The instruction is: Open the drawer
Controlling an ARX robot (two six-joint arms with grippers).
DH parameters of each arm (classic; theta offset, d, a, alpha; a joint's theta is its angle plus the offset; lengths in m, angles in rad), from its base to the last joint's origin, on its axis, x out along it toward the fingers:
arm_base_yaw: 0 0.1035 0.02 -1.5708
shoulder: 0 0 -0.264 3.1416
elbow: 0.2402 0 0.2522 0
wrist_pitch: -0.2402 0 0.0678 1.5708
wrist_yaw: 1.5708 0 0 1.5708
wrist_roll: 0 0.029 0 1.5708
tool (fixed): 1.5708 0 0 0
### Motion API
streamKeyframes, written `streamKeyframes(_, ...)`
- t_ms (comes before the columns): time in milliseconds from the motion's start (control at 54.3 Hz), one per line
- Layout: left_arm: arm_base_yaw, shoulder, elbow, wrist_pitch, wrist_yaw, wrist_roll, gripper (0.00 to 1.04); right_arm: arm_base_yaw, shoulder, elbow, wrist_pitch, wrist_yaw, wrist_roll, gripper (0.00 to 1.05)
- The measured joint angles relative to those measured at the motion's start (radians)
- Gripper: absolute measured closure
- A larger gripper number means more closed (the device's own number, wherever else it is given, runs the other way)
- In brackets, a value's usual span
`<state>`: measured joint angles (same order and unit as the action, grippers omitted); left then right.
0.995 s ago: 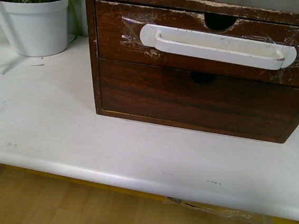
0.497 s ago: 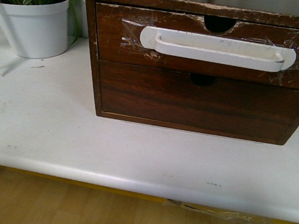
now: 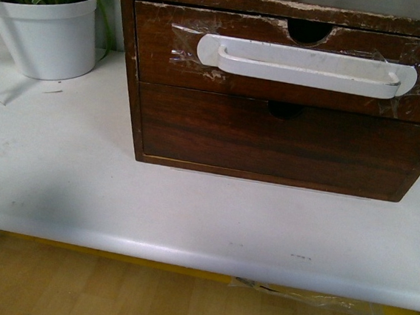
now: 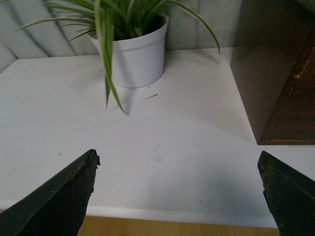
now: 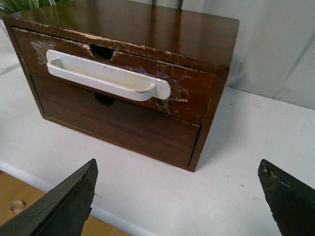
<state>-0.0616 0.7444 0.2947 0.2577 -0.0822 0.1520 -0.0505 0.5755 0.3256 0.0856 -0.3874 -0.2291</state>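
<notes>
Nothing moved, drawer [image 3: 275, 94] seemingly shut, taped white handle [image 3: 305, 66]

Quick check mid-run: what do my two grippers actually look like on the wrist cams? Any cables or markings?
Only the finger ends show. The left gripper has two matt black, wedge-shaped fingers that taper to blunt tips with a rough, grainy surface. The right gripper looks the same. No cables, markings or arm links are visible, and the front view shows neither arm.

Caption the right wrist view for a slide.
Open right gripper faces the closed drawer, white bar handle taped across its front.
</notes>
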Motion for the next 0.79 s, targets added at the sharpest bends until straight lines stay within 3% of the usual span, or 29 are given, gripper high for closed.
streamKeyframes(166, 0.020, 0.191, 0.190, -0.095, 0.239, 0.180, 0.06, 0.055, 0.159, 0.164, -0.025, -0.032, -0.146, 0.09)
streamKeyframes(332, -0.004, 0.306, 0.341, -0.191, 0.375, 0.323, 0.06, 0.105, 0.237, 0.261, -0.098, -0.060, -0.257, 0.09)
streamKeyframes(461, -0.032, 0.389, 0.459, -0.282, 0.435, 0.402, 0.06, 0.140, 0.292, 0.332, -0.135, -0.063, -0.340, 0.09)
streamKeyframes(792, -0.159, 0.599, 0.724, -0.548, 0.469, 0.584, 0.06, 0.192, 0.411, 0.460, -0.263, -0.067, -0.538, 0.09)
